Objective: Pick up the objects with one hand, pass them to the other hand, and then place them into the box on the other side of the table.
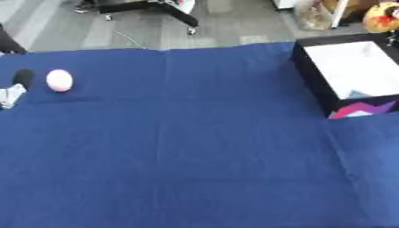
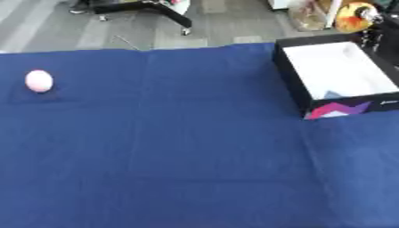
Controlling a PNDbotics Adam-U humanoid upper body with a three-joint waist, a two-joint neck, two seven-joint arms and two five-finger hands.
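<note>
A pink egg-shaped ball (image 1: 59,80) lies on the blue cloth (image 1: 202,147) at the far left. Just left of it, a black and silver part of my left hand (image 1: 18,82) shows at the picture's edge, a small gap away from the ball. The black box (image 2: 290,80) with a white inside stands at the right, and a small bluish shape (image 2: 333,94) shows at its near end. Beyond the box's far right corner, a black part of my right hand (image 2: 382,35) shows beside a yellow and orange object (image 2: 351,17). It holds that object.
The box's near wall carries a pink and purple pattern (image 2: 339,109). Beyond the table's far edge is grey floor with a wheeled black stand (image 1: 168,11) and a bag (image 1: 311,15).
</note>
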